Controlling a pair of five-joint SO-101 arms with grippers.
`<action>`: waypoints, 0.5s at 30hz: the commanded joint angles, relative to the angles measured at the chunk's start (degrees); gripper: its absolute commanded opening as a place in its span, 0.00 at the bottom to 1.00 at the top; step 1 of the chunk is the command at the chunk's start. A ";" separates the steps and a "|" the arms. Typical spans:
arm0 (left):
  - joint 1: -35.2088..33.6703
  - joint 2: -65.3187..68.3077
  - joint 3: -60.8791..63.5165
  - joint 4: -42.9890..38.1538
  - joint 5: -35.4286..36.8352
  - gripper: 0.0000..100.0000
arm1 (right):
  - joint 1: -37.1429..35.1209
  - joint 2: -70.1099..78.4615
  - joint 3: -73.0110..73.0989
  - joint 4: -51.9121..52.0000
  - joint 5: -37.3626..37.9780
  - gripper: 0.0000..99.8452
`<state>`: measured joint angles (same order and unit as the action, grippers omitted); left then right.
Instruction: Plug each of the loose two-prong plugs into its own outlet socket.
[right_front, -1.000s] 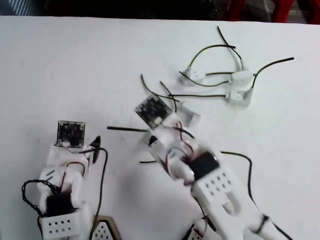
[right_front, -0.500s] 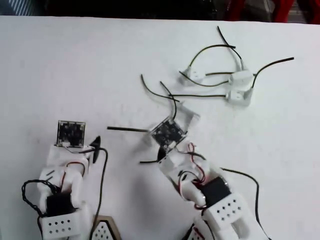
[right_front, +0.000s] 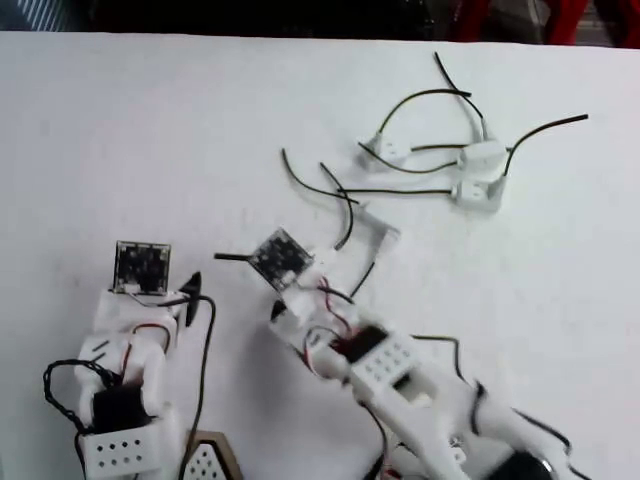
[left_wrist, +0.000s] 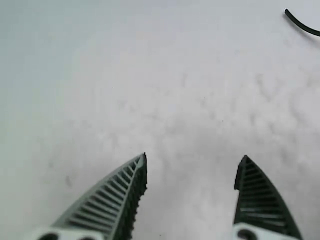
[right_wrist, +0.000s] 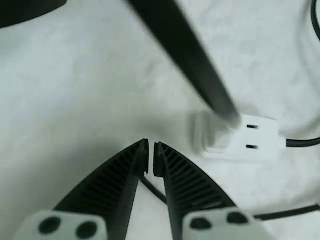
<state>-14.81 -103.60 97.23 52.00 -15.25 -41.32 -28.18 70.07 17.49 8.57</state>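
The right gripper (right_wrist: 151, 145) had its jaws pressed almost together, pinching nothing one could make out, poised just beside the white outlet socket (right_wrist: 255, 140), seemingly lining up on the loose plug (right_wrist: 205, 134) touching that socket, while the left gripper (left_wrist: 195, 157) hung spread-jawed, well apart from the socket, likely in reserve.

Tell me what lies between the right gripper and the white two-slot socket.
In the right wrist view, bare table separates the right gripper from the socket, and a black cord slants in at the socket's blurred near end.
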 joint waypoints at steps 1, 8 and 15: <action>-0.48 -0.31 -0.26 0.62 0.18 0.28 | 5.41 9.89 -8.70 -4.44 -0.18 0.02; -0.48 -0.31 -0.26 1.05 0.09 0.28 | 15.08 17.36 -16.62 -9.45 -0.09 0.02; -0.48 -0.31 -0.26 1.05 0.09 0.28 | 15.43 8.48 -16.09 -4.70 -0.09 0.02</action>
<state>-14.81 -103.60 97.23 52.79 -15.25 -26.20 -12.97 55.30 10.29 8.57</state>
